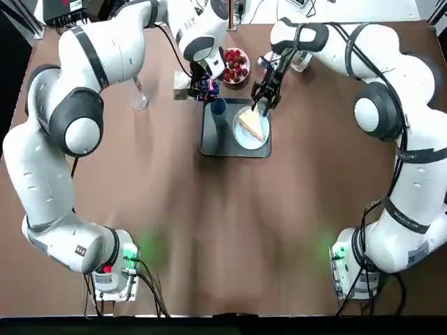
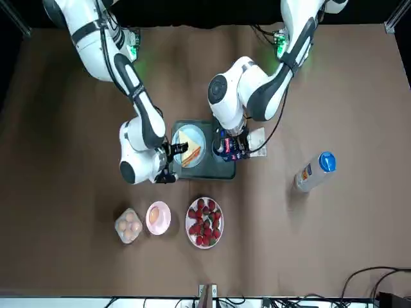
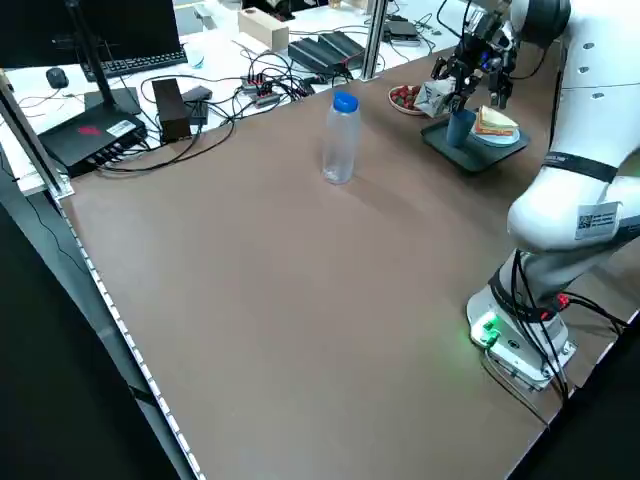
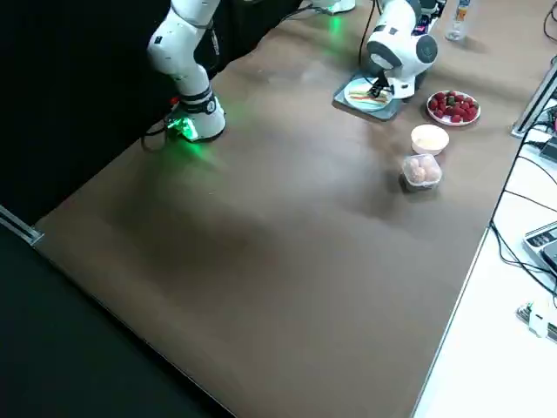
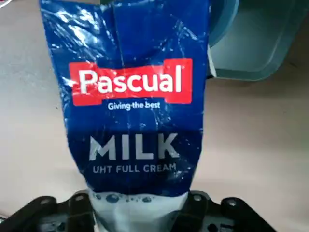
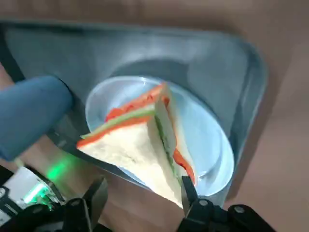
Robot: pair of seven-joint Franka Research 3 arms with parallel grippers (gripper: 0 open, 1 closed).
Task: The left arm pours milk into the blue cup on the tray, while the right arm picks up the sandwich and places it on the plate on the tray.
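Note:
My left gripper [image 1: 203, 86] is shut on the milk [image 5: 137, 111], a dark blue carton tipped sideways with its top toward the blue cup [image 1: 218, 107]. The cup stands midway along the left side of the grey-blue tray [image 1: 213, 143]. On the tray's right half the sandwich [image 6: 145, 140] lies on the white plate [image 6: 207, 140]. My right gripper [image 6: 142, 186] hangs open just over the plate's far edge. One of its fingers [image 6: 187, 191] is by the sandwich's corner, and the other stands clear of the bread.
A plate of red berries [image 1: 235, 65] sits just behind the tray. A clear blue-capped bottle [image 2: 314, 172] lies off to my left. A small bowl with an egg [image 2: 158, 217] and a tub of eggs [image 2: 128, 224] are behind on my right.

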